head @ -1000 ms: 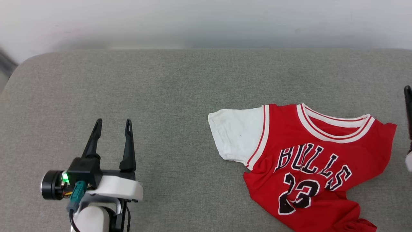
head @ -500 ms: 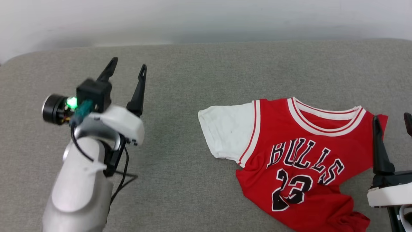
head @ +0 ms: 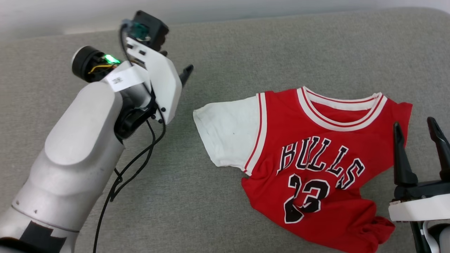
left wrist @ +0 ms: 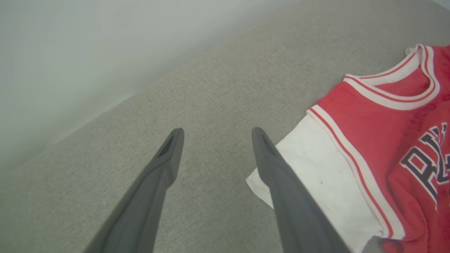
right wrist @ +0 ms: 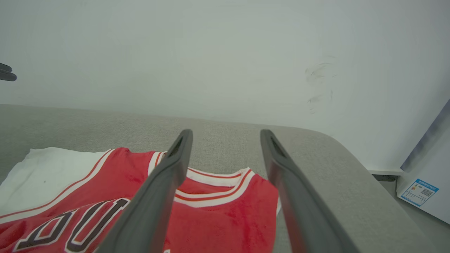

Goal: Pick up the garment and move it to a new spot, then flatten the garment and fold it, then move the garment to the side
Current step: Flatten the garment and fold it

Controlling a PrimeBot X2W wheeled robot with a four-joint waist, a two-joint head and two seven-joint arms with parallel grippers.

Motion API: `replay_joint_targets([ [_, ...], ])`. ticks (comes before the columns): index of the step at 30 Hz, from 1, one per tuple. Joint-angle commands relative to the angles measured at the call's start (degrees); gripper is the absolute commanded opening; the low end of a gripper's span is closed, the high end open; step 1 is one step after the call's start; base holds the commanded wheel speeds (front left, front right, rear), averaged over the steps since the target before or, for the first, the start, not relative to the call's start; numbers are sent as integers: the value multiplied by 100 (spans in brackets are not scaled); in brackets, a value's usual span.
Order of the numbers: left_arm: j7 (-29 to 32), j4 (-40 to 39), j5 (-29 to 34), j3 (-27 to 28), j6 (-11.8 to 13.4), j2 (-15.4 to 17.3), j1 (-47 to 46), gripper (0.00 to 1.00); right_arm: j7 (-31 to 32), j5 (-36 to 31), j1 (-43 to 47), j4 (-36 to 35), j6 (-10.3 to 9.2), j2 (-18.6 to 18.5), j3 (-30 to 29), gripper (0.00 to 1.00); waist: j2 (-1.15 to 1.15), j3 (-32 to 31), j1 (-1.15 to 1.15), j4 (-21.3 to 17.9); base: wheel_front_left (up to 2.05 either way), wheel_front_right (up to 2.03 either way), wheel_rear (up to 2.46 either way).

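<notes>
A pale wall (right wrist: pixel 211 52) backs the grey cushion (head: pixel 246 42) I work over. At the far left my left tool (left wrist: pixel 217 135) hangs above bare fabric, its fingers spread wide with nothing between them. One finger is just beside the garment's white sleeve (head: pixel 228 137). The garment (head: pixel 316 165) lies face up right of centre, lettering and number showing, collar (head: pixel 341 112) toward the wall. My right tool (head: pixel 414 124) stands at its right-hand edge, likewise wide apart and empty.

I judge this the first step, the pick-up, not yet begun. Next, each tool should drop to a shoulder edge and pinch the cloth alone, not the cushion. Whether a second sleeve is tucked under the red right-hand edge I cannot tell. The hem (head: pixel 365 228) is bunched and runs off the bottom of the head view. There my own wrist hides most of my left fingers.
</notes>
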Motion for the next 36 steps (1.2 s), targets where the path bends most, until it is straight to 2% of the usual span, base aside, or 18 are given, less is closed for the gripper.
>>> replay_joint_targets([
  [1, 211, 50, -114, -187, 4, 84, -146, 100, -30, -35, -93, 18, -4, -22, 46, 100, 0, 145, 0, -120, 0, 0, 0],
  [10, 1832, 388, -1219, -1585, 3, 360, -955, 100, -90, -27, -456, 158, -4, -94, 258, 100, 0, 600, 0, -445, 0, 0, 0],
  [18, 2325, 553, -1688, -2874, 1, 596, -1023, 100, -112, -14, -691, 346, -4, -99, 371, 100, 0, 868, 0, -630, 0, 0, 0],
  [19, 2300, 555, -1740, -2997, 1, 624, -1010, 47, -108, -14, -714, 355, -4, -99, 369, 100, 0, 878, 0, -635, 0, 0, 0],
  [20, 2253, 561, -1792, -3101, 1, 647, -1012, 0, -109, -14, -742, 356, -4, -96, 364, 100, 0, 884, 0, -634, 0, 0, 0],
  [22, 2156, 532, -1889, -3293, 1, 711, -1054, 0, -111, -22, -753, 376, -4, -90, 334, 100, 0, 867, 0, -615, 0, 0, 0],
  [28, 1458, 277, -2163, -3388, 1, 846, -1482, 0, -111, -48, -633, 432, -4, -96, 207, 100, 0, 622, 0, -351, 0, 0, 0],
  [36, 993, 136, -2399, -3344, 3, 1496, -1324, 0, -109, -9, -373, 506, -4, -44, 0, 100, 0, 218, 0, 137, 0, 0, 0],
])
